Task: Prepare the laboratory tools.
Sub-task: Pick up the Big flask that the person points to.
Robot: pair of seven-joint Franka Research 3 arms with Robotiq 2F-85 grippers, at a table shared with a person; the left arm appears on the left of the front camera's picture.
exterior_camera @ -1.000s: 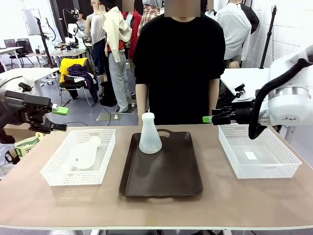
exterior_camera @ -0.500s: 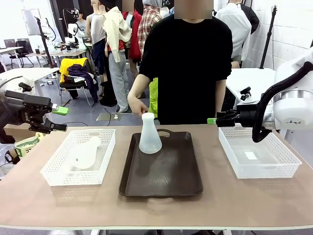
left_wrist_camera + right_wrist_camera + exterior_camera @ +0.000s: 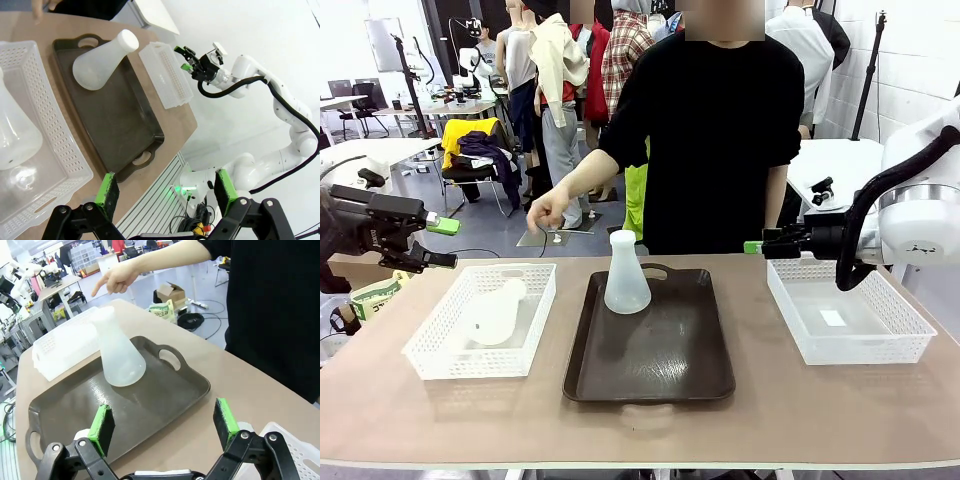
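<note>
1. Left gripper (image 3: 445, 243) hangs wide open, empty, just outside the mesh basket (image 3: 470, 362) where one Erlenmeyer flask (image 3: 495, 312) lies.
2. Right gripper (image 3: 752, 246) gapes empty; the second flask (image 3: 626, 275) stands upright on the brown tray (image 3: 650, 360), well apart.

desk (image 3: 840, 415) tan | left basket (image 3: 470, 366) white mesh | tray (image 3: 660, 362) dark brown, centre | right basket (image 3: 865, 350) white mesh | all apart

We are holding our left gripper (image 3: 445, 243) level, jaws spread wide, fingers (image 3: 107, 192) pointing inward toward our right gripper (image 3: 756, 245). We are holding that one level too, jaws wide apart, facing back at the left, its arm (image 3: 920, 215) bent behind it.
</note>
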